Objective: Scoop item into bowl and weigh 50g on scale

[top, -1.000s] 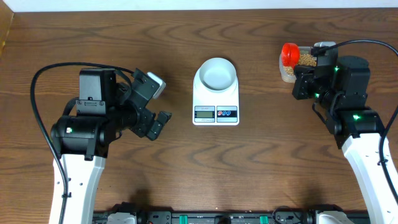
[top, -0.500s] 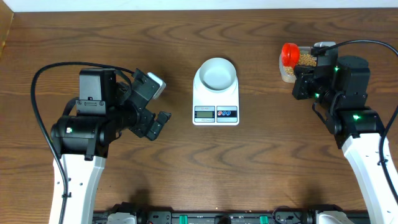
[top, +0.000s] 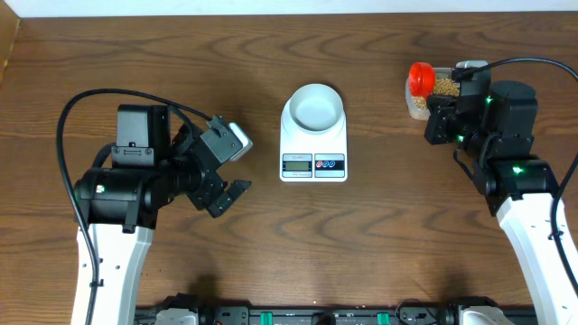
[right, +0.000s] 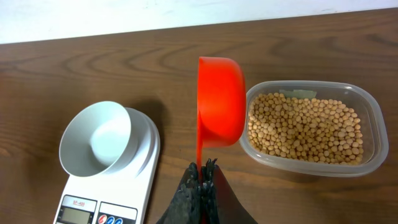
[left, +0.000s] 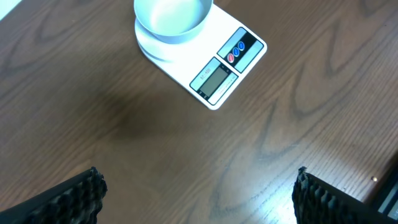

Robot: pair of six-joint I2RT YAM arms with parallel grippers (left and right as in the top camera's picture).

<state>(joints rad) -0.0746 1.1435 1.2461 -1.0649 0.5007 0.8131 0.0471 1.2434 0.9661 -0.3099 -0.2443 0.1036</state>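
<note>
The empty pale bowl (top: 314,106) stands on the white scale (top: 313,158) at mid-table; both also show in the left wrist view, bowl (left: 173,18) and scale (left: 224,71). Tan beans (right: 305,127) fill a clear plastic tub (right: 367,106) at the far right, seen from above as beans (top: 445,87). My right gripper (right: 203,169) is shut on the thin handle of a red scoop (right: 219,102), which hangs on edge just left of the tub, above the table. My left gripper (left: 199,175) is open and holds nothing, left of the scale above bare wood.
The dark wooden table (top: 379,235) runs to a pale wall strip at the back. The right arm's body (top: 506,135) hangs over the spot just in front of the tub. A black cable (top: 90,99) loops behind the left arm.
My left gripper has shifted a little to the right, toward the scale, and turned slightly. The right arm and the scoop have not moved.
</note>
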